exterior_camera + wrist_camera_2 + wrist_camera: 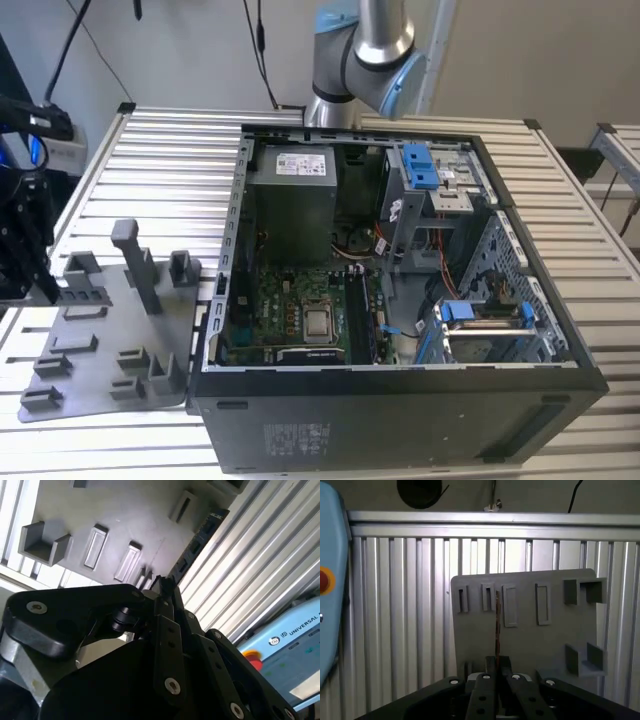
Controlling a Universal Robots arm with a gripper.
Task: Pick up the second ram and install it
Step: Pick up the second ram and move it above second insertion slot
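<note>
The fingers (482, 692) pinch the second ram (496, 622), a thin dark stick seen edge-on, over the gray tray (530, 640).

A computer case (400, 425) lies on the tabletop. At the exterior view's left, a holder plate (100, 345) lies under the tool (496, 661).

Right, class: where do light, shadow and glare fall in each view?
Exterior view: the slatted table is bright, the computer case shaded inside. Second wrist view: pale glare on the grey tray, the gripper a dark mass. First wrist view: even light, the second ram a thin line.
</note>
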